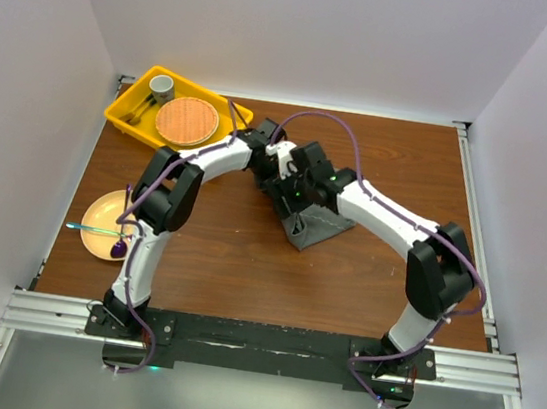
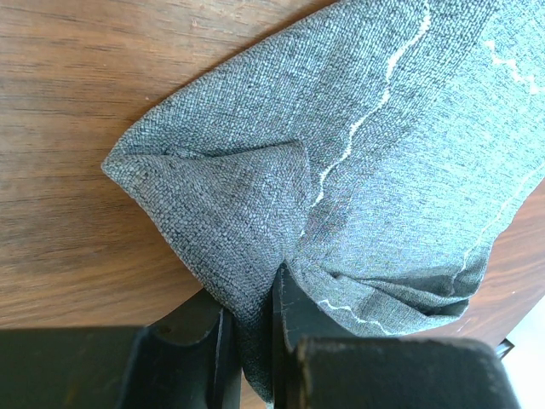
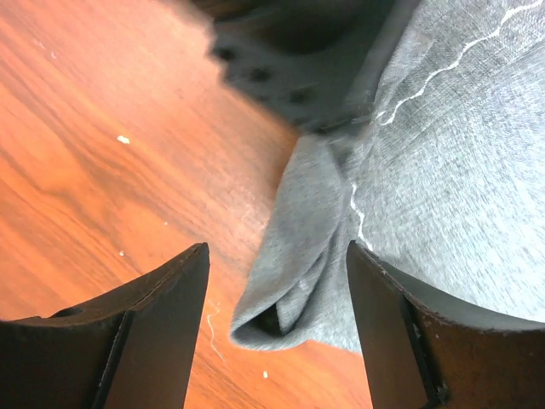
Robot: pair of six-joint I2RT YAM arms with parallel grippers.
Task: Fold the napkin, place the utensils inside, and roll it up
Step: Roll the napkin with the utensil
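Napkin near desk centre, slightly right. Tray in far left corner; inside: cup at back, mat right, utensils left. Plate at left edge, nearer; two utensils on it.

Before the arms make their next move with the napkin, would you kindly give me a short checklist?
1. Left gripper pinching napkin: ok.
2. Right gripper open astride napkin edge: ok.
3. Napkin folded flat: not ok, bunched.
4. Utensils inside napkin: not ok, on plate.
5. Napkin's full outline: cannot tell, arms cover it.
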